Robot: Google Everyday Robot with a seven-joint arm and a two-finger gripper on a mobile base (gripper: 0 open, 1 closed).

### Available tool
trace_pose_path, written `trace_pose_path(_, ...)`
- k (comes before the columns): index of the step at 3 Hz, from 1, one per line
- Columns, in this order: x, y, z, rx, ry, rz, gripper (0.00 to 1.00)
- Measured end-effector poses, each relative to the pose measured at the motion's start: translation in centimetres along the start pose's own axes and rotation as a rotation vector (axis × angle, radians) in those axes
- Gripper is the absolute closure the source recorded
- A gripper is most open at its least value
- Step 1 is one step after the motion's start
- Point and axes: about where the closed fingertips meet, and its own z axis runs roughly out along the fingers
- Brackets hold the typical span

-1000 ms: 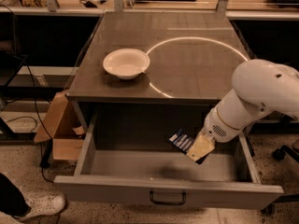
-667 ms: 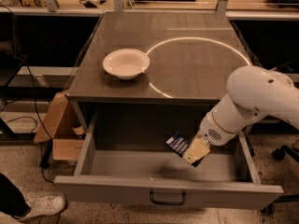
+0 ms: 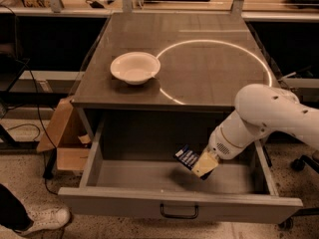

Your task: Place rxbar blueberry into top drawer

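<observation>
Grey and pulled open under the worktop's (image 3: 209, 78) front edge, the drawer (image 3: 124, 203) sat below the gripper (image 3: 198, 163), low towards its right side, jaws pinched on the bar (image 3: 186, 157), whose long axis stuck out up-left, apparently clear of the floor.

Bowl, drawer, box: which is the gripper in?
The top drawer, pulled open: the gripper hangs inside it holding the rxbar blueberry. The white bowl sits on the tabletop, the cardboard box on the floor.
</observation>
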Motion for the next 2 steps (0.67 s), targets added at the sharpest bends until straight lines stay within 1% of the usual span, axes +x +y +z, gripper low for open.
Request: trace_pose_path(2,0.4,-2.2,3.6,0.009,-0.003,0.006,1.00)
